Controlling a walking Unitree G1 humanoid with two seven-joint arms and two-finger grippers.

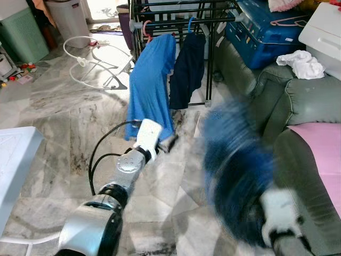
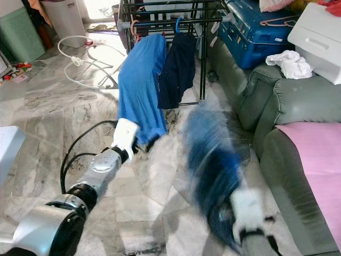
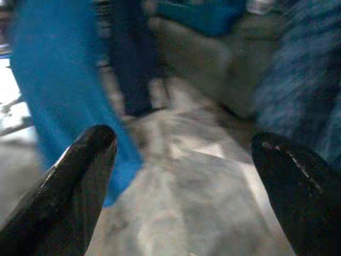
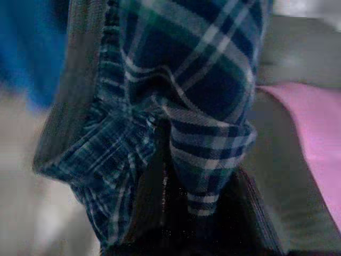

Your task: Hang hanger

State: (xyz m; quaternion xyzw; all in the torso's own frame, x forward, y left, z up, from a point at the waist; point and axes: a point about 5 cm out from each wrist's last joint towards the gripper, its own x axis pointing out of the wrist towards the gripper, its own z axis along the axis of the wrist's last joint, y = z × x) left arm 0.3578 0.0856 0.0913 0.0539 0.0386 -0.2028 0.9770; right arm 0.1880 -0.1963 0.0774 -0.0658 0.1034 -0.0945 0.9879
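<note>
Plaid garment (image 4: 181, 106), blurred, lower right of frame, bunched over right gripper (image 4: 181, 224), whose finger state cannot be told; left gripper (image 3: 186, 181) spread wide, empty, lower centre near hung blue shirt (image 1: 152, 80)

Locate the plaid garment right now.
Plaid garment, blurred, hangs from the right gripper on the robot's right, between the green sofa and the blue shirt.

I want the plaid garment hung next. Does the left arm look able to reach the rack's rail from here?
Probably not yet. The left gripper, fingers open, sits low near the hem of the bright blue shirt, while the rail is higher and farther off; nothing else blocks it.
</note>
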